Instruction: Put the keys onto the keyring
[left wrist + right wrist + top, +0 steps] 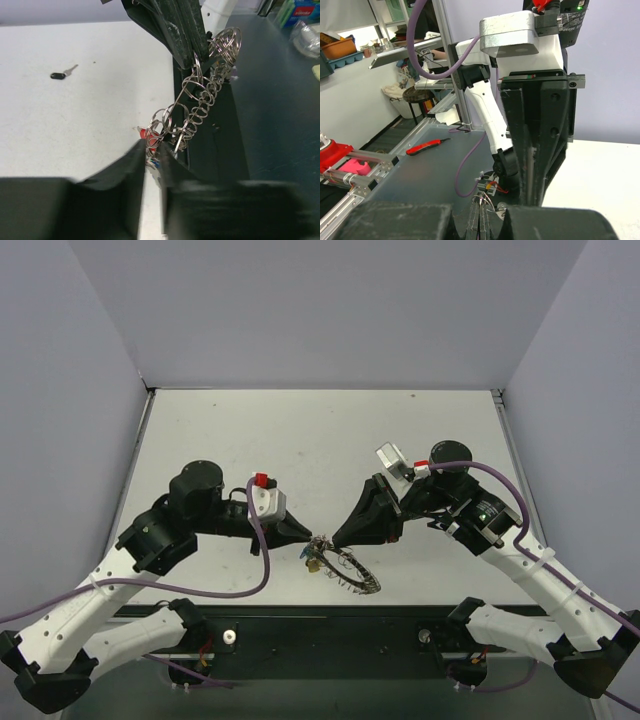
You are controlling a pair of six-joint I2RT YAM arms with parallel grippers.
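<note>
Two grips share one tangle just over the near edge of the table. Closest to me, my left gripper stands with its jaws almost together on the keys, a tiny cluster with a red plastic head at the low end of the keyring; I read this as a pinch on that cluster, though blur hides the exact contact. Just beyond, the keyring climbs as a loose silvery run of wire loops and coils to my right gripper, which is clamped tight on its upper end; from above, the slack part droops toward the table's front edge.

I judge the ring light and slick, floppy along its length yet springy in each loop; taken mid-span it would swing and twist, so the place to hold is one single loop, edge-on, close to where a key must enter; the keys are best gripped by the plastic head, leaving the blade free.

Farther out, a loose key with a dark head lies alone on the white table, well apart from both grippers.
</note>
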